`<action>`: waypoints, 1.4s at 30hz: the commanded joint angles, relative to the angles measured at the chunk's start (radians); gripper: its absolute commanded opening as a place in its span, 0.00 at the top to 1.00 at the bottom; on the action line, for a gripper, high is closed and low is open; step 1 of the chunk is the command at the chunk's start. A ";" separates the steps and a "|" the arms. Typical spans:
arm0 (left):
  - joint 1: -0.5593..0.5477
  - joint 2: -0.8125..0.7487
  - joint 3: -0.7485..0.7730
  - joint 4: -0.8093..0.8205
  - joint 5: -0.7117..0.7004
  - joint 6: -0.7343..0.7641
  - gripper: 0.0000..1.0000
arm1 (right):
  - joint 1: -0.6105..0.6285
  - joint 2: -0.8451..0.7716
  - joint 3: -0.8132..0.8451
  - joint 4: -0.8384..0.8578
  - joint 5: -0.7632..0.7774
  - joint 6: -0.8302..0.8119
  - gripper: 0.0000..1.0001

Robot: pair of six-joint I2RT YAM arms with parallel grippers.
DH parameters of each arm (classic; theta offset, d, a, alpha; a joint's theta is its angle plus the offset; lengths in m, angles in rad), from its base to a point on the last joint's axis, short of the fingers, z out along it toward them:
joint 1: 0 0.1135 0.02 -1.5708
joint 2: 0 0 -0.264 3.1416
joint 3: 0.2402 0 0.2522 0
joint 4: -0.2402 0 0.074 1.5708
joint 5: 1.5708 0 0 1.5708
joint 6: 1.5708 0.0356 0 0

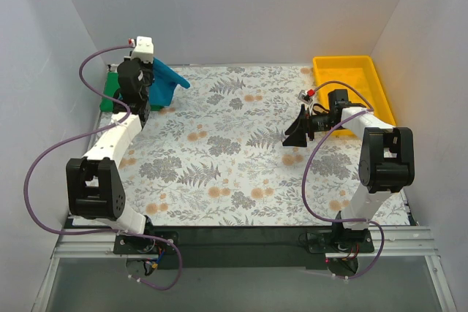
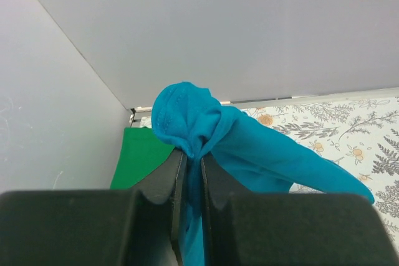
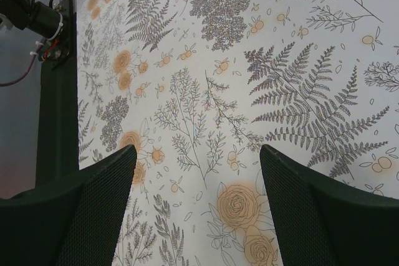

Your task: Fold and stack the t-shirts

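At the table's far left corner, the teal-blue t-shirt [image 1: 167,78] hangs bunched from my left gripper [image 1: 140,72], which is shut on it. In the left wrist view a knot of that teal-blue t-shirt [image 2: 193,119] bulges above my left gripper [image 2: 194,157] and its cloth trails down to the right. Under and behind it lies the green t-shirt [image 2: 140,160], flat in the corner; from above only an edge of the green t-shirt [image 1: 110,91] shows. My right gripper [image 1: 296,137] hovers open over the floral cloth at right of centre, with nothing between the fingers [image 3: 87,210].
A yellow tray [image 1: 351,78] stands at the back right, just behind the right arm. White walls close in the table on the left, back and right. A floral cloth [image 1: 234,151] covers the table. The dark front rail [image 3: 56,91] shows in the right wrist view.
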 commanded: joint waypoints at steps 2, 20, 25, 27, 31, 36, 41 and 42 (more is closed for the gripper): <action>-0.002 -0.073 -0.021 0.018 -0.035 -0.004 1.00 | -0.005 -0.005 0.038 -0.023 -0.036 -0.016 0.14; 0.049 0.203 0.112 0.001 -0.033 -0.010 1.00 | -0.003 0.004 0.043 -0.031 -0.042 -0.027 0.14; 0.069 0.282 0.197 0.011 -0.074 -0.004 1.00 | -0.005 0.006 0.041 -0.035 -0.045 -0.028 0.14; 0.104 0.299 0.221 0.009 -0.070 -0.013 1.00 | -0.005 0.011 0.043 -0.037 -0.046 -0.030 0.14; 0.127 0.358 0.260 0.014 -0.059 -0.026 1.00 | -0.005 0.020 0.043 -0.038 -0.048 -0.030 0.14; 0.142 0.413 0.303 0.035 -0.084 -0.015 1.00 | -0.005 0.026 0.044 -0.040 -0.046 -0.031 0.14; 0.159 0.462 0.353 0.048 -0.102 -0.016 1.00 | -0.005 0.038 0.046 -0.043 -0.049 -0.033 0.14; 0.161 0.467 0.361 0.048 -0.108 -0.018 1.00 | -0.005 0.040 0.044 -0.045 -0.051 -0.033 0.14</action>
